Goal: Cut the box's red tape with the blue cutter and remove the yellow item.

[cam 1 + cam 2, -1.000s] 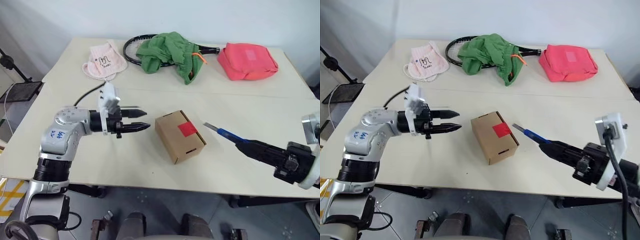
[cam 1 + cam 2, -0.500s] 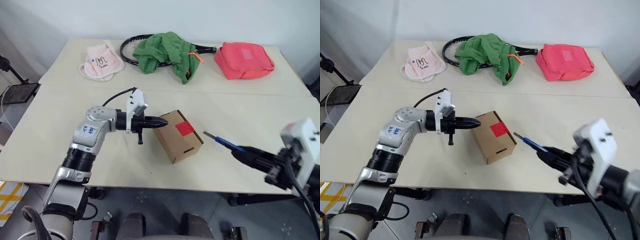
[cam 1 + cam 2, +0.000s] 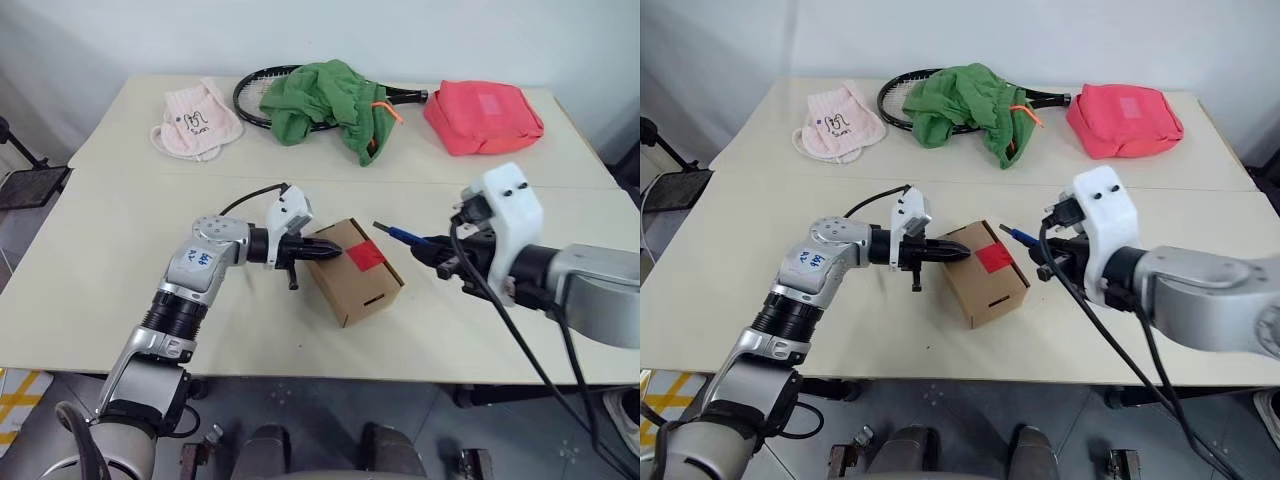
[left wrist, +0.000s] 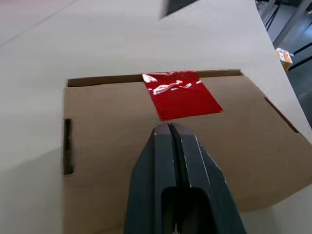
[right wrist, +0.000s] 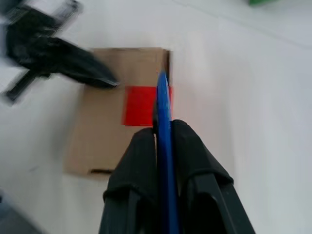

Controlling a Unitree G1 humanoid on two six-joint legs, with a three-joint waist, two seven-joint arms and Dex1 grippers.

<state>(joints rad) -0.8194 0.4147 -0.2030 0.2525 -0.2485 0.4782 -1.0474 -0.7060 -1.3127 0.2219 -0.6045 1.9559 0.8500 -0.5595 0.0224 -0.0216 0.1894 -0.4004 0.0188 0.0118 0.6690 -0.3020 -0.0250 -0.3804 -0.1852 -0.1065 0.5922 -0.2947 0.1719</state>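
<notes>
Blue cutter (image 3: 402, 236) clamped between the right gripper (image 3: 436, 250) fingers, long axis continuing their line — tip pointing at the box (image 3: 356, 272), just short of the red tape (image 3: 366, 256). Left gripper (image 3: 330, 249) fingers pressed together, empty, tips over the box top beside the tape — opposite the cutter.

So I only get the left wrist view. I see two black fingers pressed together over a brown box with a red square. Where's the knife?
Observer: The blue cutter is clamped in the right gripper, its tip over the box edge by the red tape.
Operator: Is my left gripper touching the box?
Observer: The left gripper, shut, rests its tips on the box top, on the side away from the cutter.
Operator: Anything else on the table?
Observer: At the far edge: a pink cloth, a racket under green fabric, and a red bag.
</notes>
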